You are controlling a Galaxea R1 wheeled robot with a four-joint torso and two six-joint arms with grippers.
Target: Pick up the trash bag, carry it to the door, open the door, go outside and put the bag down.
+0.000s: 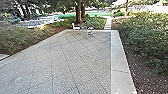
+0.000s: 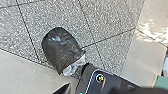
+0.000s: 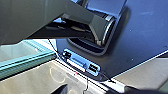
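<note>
Speckled paving [image 2: 107, 20], outdoors. Bag [image 2: 60, 47], black, lies on it just by the base [image 2: 115, 83]. Jaws, left and right: can't tell wide or narrow. Farther off, white chair [image 1: 75, 28], then tree [image 1: 78, 12]. Judgement: pick-up, carry, door, exit done; set-down looks done too, likely nothing left.

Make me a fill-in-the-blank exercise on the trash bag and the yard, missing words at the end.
The trash bag in the left wrist view is mostly ____ in colour.
Bushes grow along ____ sides of the paving.
The chair at its far end is ____.

Missing words: black; both; white.
</note>
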